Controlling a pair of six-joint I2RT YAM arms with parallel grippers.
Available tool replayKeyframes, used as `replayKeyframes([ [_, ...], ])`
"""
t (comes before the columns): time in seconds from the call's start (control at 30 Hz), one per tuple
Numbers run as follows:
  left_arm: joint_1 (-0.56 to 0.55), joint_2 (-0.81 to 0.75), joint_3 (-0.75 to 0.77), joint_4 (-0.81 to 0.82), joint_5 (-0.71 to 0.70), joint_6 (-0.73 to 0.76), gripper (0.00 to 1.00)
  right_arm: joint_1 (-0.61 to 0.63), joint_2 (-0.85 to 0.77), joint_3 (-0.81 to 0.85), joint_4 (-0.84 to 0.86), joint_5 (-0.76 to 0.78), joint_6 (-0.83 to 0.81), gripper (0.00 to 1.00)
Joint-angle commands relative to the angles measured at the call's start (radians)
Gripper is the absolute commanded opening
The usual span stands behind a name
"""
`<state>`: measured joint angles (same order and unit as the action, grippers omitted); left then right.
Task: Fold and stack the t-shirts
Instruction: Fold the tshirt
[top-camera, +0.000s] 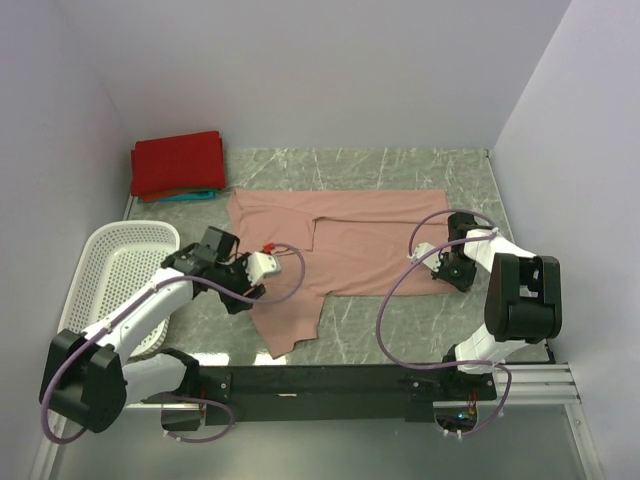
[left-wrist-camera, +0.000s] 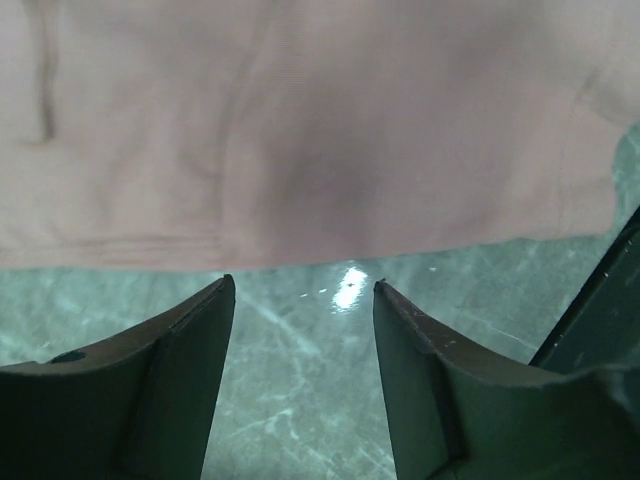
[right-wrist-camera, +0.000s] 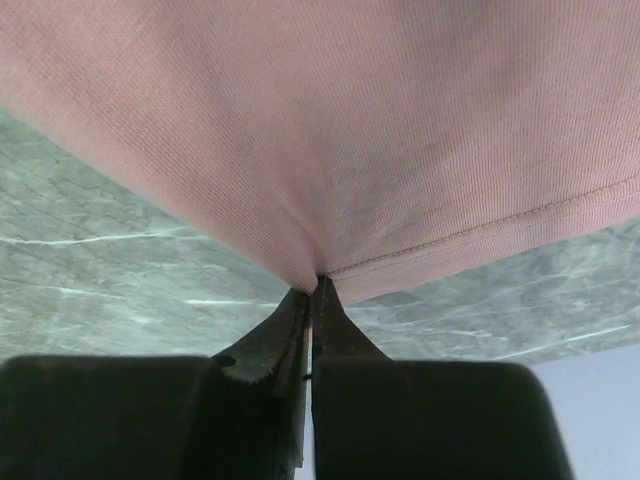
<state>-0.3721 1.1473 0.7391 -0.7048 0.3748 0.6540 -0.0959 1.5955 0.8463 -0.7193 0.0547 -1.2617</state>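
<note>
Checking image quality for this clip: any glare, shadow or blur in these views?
Left wrist: a glare spot on the table, a soft shadow on the blurry pink shirt. Right wrist: weave sharp, right gripper dark. Top external: evenly lit, glare on the table's front edge at left.

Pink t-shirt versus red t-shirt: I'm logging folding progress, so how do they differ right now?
The pink t-shirt lies spread across mid-table, only partly folded; the red t-shirt sits folded compactly in the far left corner. The right gripper pinches the pink t-shirt's hem; no gripper touches the red t-shirt. Both are plain-coloured cloth lying flat.
</note>
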Motion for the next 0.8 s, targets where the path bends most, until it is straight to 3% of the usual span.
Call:
replayKeyframes([
  [0.0,-0.080,-0.029,-0.044,0.039,-0.078,0.009,0.63,-0.014,0.034,-0.027,0.074,-0.013,0.011,0.00],
  [0.53,-0.229,0.204,-0.130,0.255,-0.188,0.041,0.50,-0.036,0.047,0.051,0.011,-0.036,0.068,0.00],
  [0.63,-0.231,0.236,-0.147,0.239,-0.218,0.071,0.44,-0.042,0.041,0.066,-0.011,-0.041,0.061,0.00],
  [0.77,-0.231,0.214,-0.112,0.141,-0.192,0.078,0.17,-0.048,0.021,0.076,-0.035,-0.046,0.044,0.00],
])
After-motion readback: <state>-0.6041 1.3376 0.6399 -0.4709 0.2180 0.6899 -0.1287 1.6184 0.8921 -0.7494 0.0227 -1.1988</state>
